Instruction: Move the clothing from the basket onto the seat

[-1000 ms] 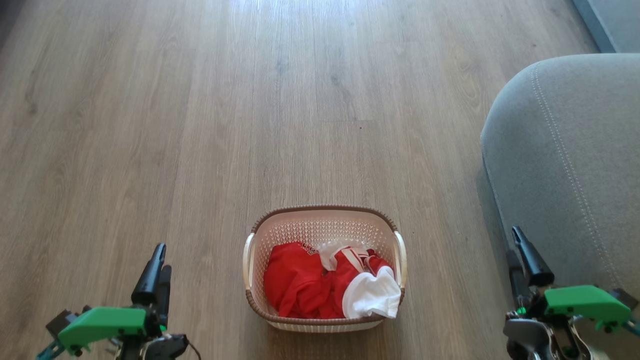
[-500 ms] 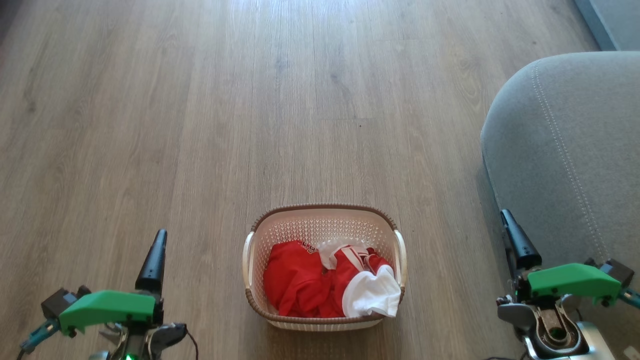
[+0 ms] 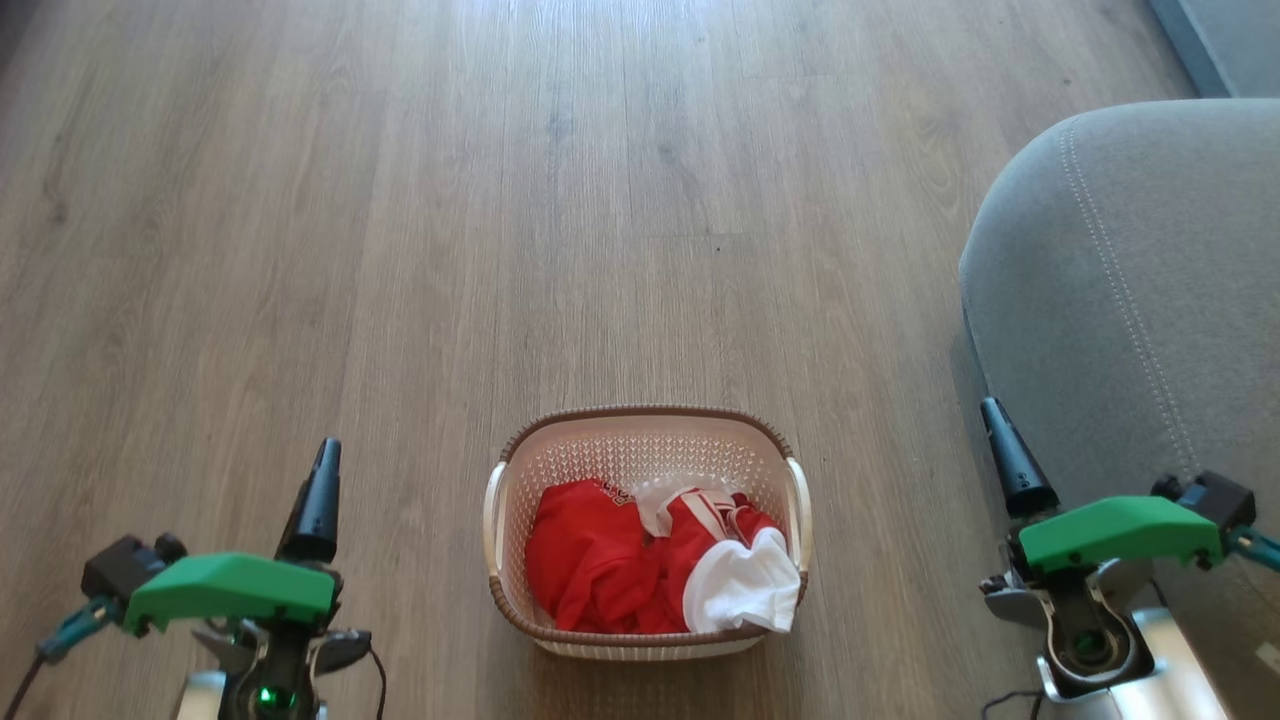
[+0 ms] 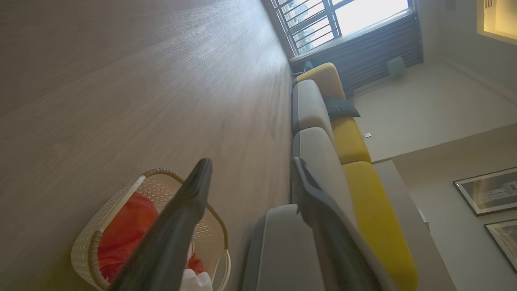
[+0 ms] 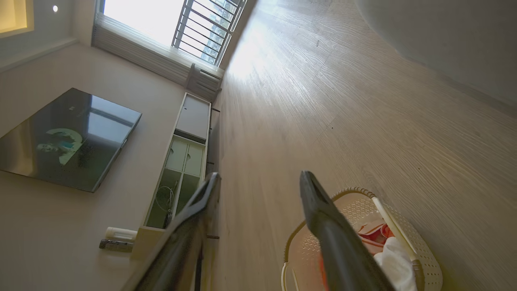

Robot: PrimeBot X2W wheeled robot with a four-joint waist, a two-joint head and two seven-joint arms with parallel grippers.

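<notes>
red clothing [image 3: 590,565] hides basket [image 3: 640,411] base; seat [image 3: 1130,300] cut off; left claw [image 4: 252,161], right claw [image 5: 259,173] spread, empty.

A wooden floor [image 3: 600,200] of long pale-brown planks runs from near to far. Bright window light washes over its far end. A small cream basket [image 3: 640,452] with perforated walls and a brown rim stands on the floor at the near centre. To the right, a little apart from the basket, a large grey seat [image 3: 1150,300] rests on the floor, its rounded edge facing left. A tiny dark speck [image 3: 716,247] lies on the boards beyond the basket. On the far left, a low cabinet [image 5: 183,157] stands on the floor against the wall.
</notes>
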